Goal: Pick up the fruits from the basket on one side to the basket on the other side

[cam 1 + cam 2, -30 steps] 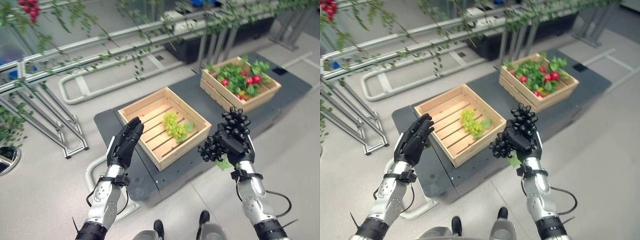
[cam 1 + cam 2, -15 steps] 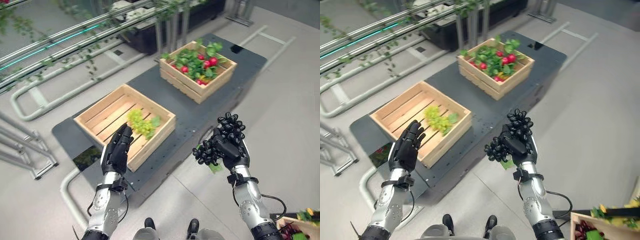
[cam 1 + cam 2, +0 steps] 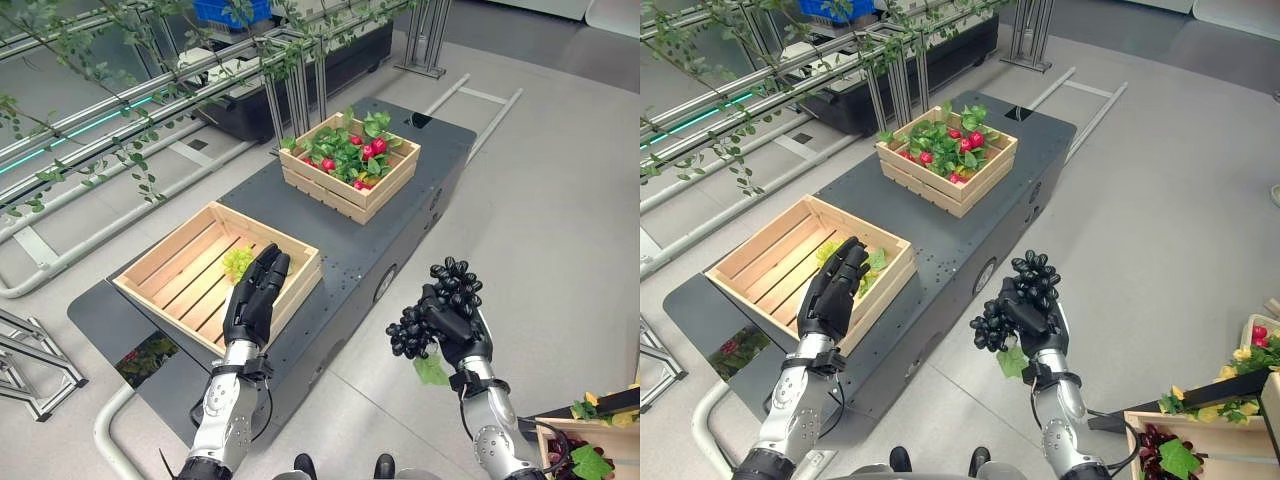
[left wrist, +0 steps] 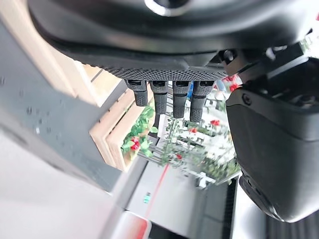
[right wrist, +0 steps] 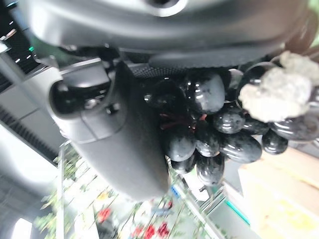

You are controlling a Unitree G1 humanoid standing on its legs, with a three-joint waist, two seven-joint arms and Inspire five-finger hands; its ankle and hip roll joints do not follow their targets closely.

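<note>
Left hand (image 3: pixel 255 298): fingers straight and together, holding nothing; it hovered over the near rim of the light wooden crate (image 3: pixel 165 262), at about 7 o'clock in the head view.
Light crate: sat on the dark table (image 3: pixel 395 225) toward 9 o'clock; green grapes (image 3: pixel 236 262) lay on its slats, partly behind the left fingers.
Far crate (image 3: pixel 385 185): on the same table toward 12 o'clock, heaped with red fruit and leaves (image 3: pixel 350 155); well apart from the light crate.
Right hand (image 3: pixel 452 322): fingers and thumb curled round the dark grape bunch (image 3: pixel 415 330), held over open floor (image 3: pixel 545 215) at 5 o'clock, off the table's edge.
Grape bunch, handling: judged light, lumpy and soft; the berries looked glossy, so probably slick; single berries could tear loose. A green leaf (image 3: pixel 432 369) dangled under it.
Where to hold: judged best cupped from below around the cluster's core, as the wrist view showed it, not squeezed hard.
Third crate (image 3: pixel 1200 440): at 4 o'clock raised off the floor near the right arm, dark fruit and leaves inside.
Edges: raised crate walls would call for a lift over the rim before lowering.
Open room: wide bare floor at 3 o'clock; leafy rails (image 3: pixel 120 110) crowded 10 to 12 o'clock.
</note>
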